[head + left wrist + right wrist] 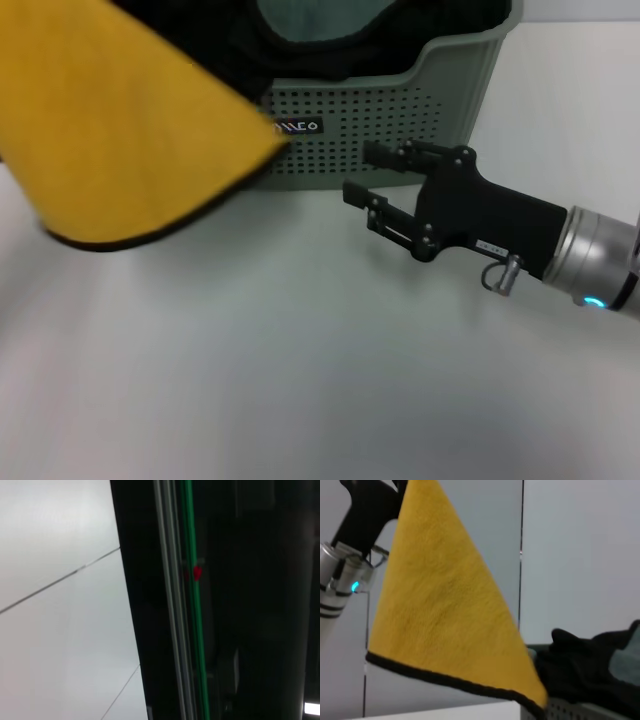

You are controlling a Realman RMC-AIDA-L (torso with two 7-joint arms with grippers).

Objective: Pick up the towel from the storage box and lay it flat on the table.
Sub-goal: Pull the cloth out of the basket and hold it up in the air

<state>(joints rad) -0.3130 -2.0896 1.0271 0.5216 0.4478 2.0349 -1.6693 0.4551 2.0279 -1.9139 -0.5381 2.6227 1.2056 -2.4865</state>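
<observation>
The left hand (395, 487) grips the towel (110, 130), hanging high above the table (300, 350); the right hand (365, 175) waits open, empty, beside the box (400, 130).

A plain white surface (300, 380) is seen spread wide across the head view. The sage-green storage box (400, 130) sits at its far side, label facing forward.

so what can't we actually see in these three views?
- Left gripper: fingers cut off by the right wrist view's top edge; absent from the head view.
- Towel: upper part cut off in the head view; grey face unseen.
- Storage box: interior hidden by dark cloths.
- Left wrist view: shows only background.
</observation>
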